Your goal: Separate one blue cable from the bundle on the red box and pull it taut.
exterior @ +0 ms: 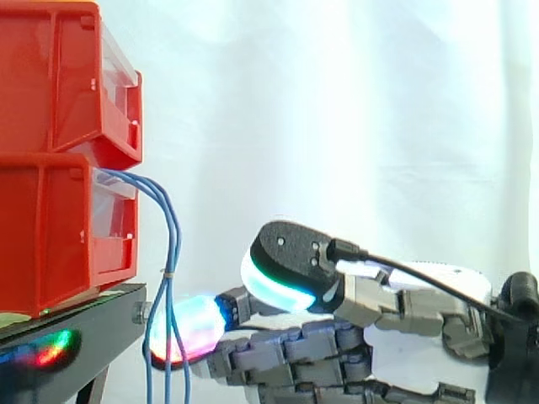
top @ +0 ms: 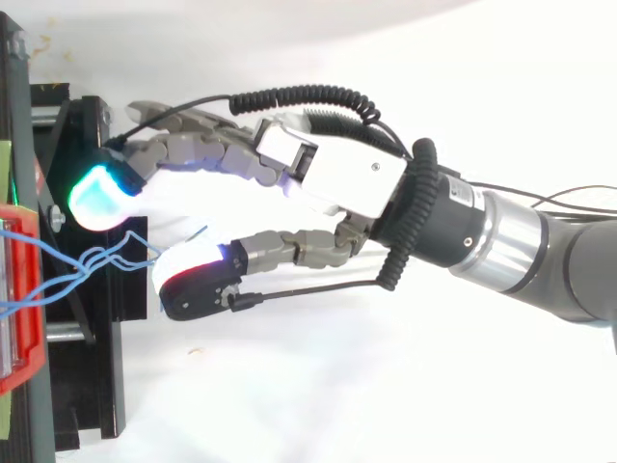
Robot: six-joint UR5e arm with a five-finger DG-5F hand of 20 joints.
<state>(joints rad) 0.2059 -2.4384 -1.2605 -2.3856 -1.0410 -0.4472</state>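
Blue cable bundle (exterior: 173,244) hangs limp off the lower red bin's (exterior: 50,244) front edge, past the black stand (exterior: 84,320). Thin, floppy, light: I'd pinch one strand mid-hang. Robot hand (top: 337,174) released, fingertips (exterior: 181,328) flanking the strands.

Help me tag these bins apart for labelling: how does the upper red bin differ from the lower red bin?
The upper red bin is stacked on the lower red bin, which rests on the black stand. From the lower bin's front, blue cables spill out and hang down past the stand; the upper bin's front has none. Both are red with a clear panel at the front.
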